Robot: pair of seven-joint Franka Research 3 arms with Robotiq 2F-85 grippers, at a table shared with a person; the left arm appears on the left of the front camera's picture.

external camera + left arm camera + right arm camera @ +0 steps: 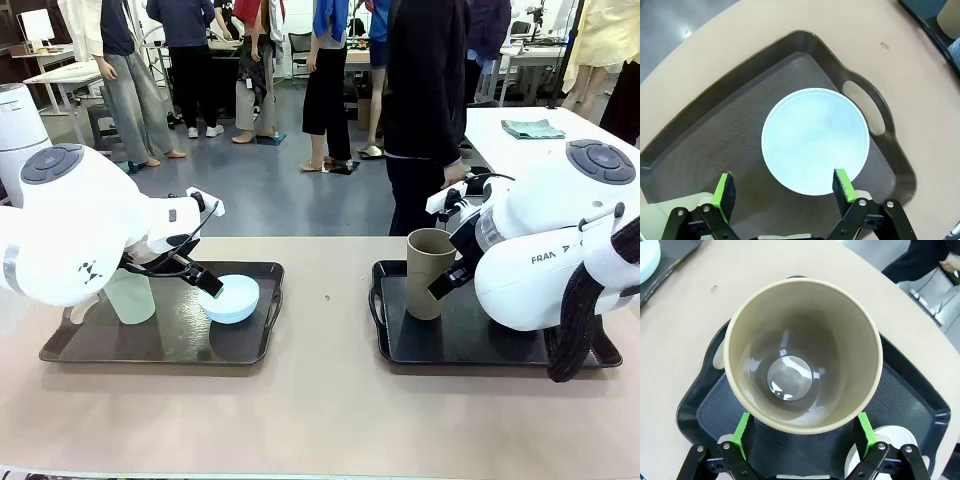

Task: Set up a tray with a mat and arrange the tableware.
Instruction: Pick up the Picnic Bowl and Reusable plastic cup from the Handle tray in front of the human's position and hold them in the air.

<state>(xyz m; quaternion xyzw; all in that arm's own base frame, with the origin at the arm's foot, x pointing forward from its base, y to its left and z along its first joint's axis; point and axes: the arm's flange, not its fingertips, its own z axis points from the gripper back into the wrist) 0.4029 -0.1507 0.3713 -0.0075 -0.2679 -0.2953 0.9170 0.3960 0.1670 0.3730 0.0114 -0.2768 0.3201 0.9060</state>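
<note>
Bowl (pixel 232 298) and green cup (pixel 130 297) in tray (pixel 120 346)

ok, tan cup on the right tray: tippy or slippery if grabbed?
Probably tippy: the tan cup is tall and narrows to a small base, so a push near the rim could topple it. Likely rigid and light; it stands empty. Its glossy inside suggests a somewhat slick wall.

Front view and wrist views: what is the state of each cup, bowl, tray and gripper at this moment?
light blue bowl: upright, empty, on the left tray.
pale green cup: upright on the same tray, partly hidden by the left arm.
brown-tan cup: upright, empty, on the right tray.
left gripper: open, over the bowl.
right gripper: open, on both sides of the brown-tan cup; contact unclear.
</note>
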